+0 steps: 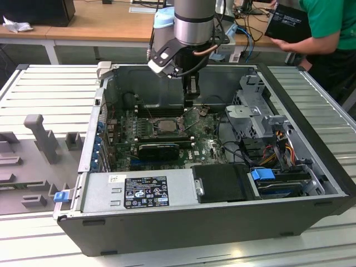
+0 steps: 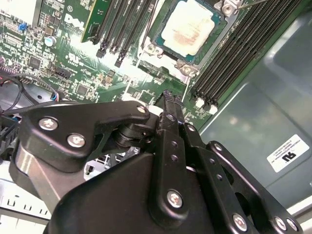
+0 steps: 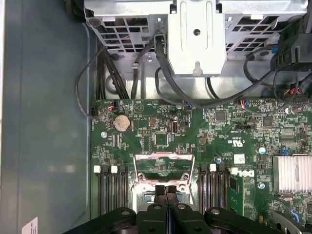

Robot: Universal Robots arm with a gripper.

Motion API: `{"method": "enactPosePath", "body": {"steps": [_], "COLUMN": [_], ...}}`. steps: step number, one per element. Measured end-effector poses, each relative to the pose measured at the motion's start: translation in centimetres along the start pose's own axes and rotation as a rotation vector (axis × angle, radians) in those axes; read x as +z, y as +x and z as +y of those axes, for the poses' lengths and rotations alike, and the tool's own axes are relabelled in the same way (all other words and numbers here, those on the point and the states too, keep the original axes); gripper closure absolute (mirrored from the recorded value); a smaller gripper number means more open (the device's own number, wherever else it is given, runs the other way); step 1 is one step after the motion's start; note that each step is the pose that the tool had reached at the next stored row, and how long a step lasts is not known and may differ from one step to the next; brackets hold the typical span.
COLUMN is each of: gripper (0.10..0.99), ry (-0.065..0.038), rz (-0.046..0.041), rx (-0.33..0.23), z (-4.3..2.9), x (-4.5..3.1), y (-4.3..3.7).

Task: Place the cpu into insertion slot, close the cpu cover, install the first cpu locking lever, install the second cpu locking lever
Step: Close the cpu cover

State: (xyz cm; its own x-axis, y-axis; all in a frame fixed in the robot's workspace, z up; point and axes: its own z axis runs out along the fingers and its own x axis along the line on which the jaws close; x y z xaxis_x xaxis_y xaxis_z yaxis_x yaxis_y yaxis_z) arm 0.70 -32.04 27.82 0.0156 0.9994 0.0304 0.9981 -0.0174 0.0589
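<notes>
The cpu (image 2: 189, 31) lies flat in the insertion slot (image 2: 152, 48), its pale silvery face up and its green edge showing all round. From outside, the slot (image 1: 165, 125) sits mid-board. The cpu cover (image 3: 164, 157), a silvery frame, stands swung open off the slot, and green board shows through its window. My gripper (image 3: 165, 191) hangs right at the cover's near edge, to the exterior view's right of the slot (image 1: 191, 95). Its black fingers (image 2: 169, 100) are shut together with nothing between them. I cannot tell whether they touch the cover.
Long black RAM slots (image 2: 234, 53) flank the socket. A black graphics card (image 1: 158, 149), a power supply (image 1: 139, 192), a drive cage (image 1: 256, 105) and cables (image 3: 161, 73) crowd the case. A person in green holds a black box (image 1: 286, 22) at the back.
</notes>
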Motion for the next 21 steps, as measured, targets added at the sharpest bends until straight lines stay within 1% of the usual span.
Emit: {"method": "enactPosePath", "body": {"steps": [2, 6, 16, 21], "gripper": [0.98, 0.98, 0.98, 0.98], "ry": [0.0, 0.0, 0.0, 0.0], "rz": [-0.0001, 0.0001, 0.0, 0.0001], "rx": [0.0, 0.0, 0.0, 0.0], "z": [0.17, 0.83, 1.55, 2.02], "x": [0.01, 0.05, 0.09, 0.12], "y": [0.0, 0.02, 0.02, 0.03]}}
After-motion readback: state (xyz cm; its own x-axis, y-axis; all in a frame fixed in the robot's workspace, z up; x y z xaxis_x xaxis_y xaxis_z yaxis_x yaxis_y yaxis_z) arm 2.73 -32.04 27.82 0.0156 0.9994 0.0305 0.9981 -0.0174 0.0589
